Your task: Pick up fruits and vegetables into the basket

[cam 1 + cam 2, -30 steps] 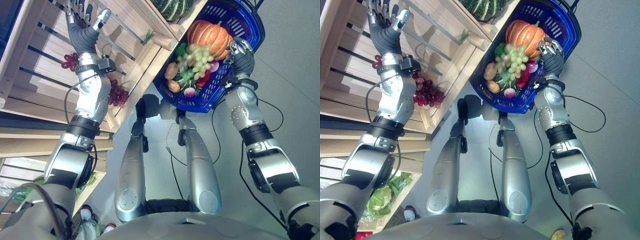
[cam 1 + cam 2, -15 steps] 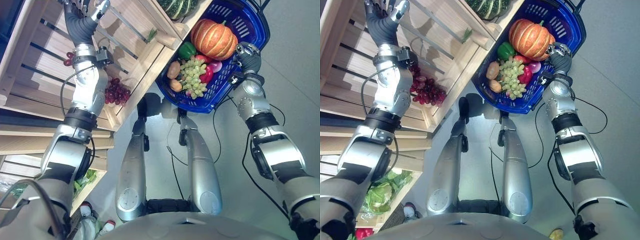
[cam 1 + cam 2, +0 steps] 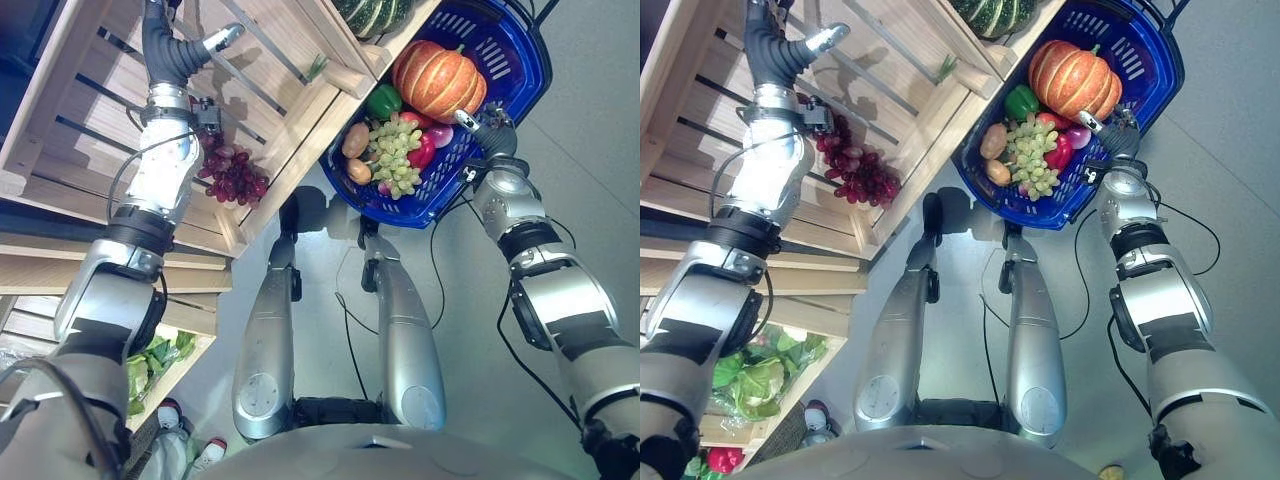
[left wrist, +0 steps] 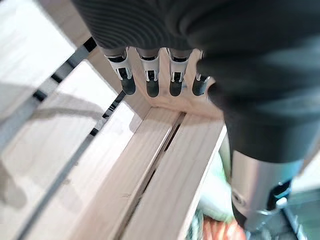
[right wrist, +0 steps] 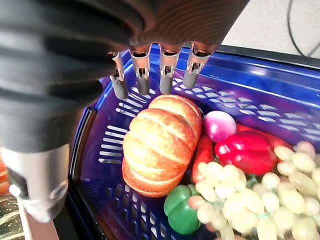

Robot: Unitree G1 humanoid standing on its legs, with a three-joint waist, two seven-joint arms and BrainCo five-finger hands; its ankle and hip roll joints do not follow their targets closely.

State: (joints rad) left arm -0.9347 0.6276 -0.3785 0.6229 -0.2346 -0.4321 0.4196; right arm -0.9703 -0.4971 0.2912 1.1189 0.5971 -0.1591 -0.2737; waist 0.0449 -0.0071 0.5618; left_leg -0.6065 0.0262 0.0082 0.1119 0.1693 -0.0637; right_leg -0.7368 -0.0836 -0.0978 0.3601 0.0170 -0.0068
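**Left eye view: slatted crate, loaded basket**

You have the left hand (image 3: 185,55) raised inside a pale wooden crate (image 3: 90,110) of flat planks with dark gaps between them. In the left wrist view its dark-tipped fingers (image 4: 150,82) hang fairly straight and close together above a bare plank, holding nothing. A knobbly bunch of dark red grapes (image 3: 232,175) lies on the crate floor beside that forearm, near the corner. Above the crate, a striped dark green squash (image 3: 375,12) sits on the shelf edge.

Your right hand (image 3: 480,125) is at the rim of the blue plastic basket (image 3: 520,60), whose walls are slotted. In the right wrist view its fingers (image 5: 142,75) point straight over the basket rim, relaxed and gripping nothing you can see.

Inside the basket you can see a ribbed orange pumpkin (image 5: 160,142), a glossy green pepper (image 5: 182,210), a smooth red pepper (image 5: 247,152), a round pinkish radish (image 5: 220,125) and a bunch of pale green grapes (image 5: 250,200), all packed touching.
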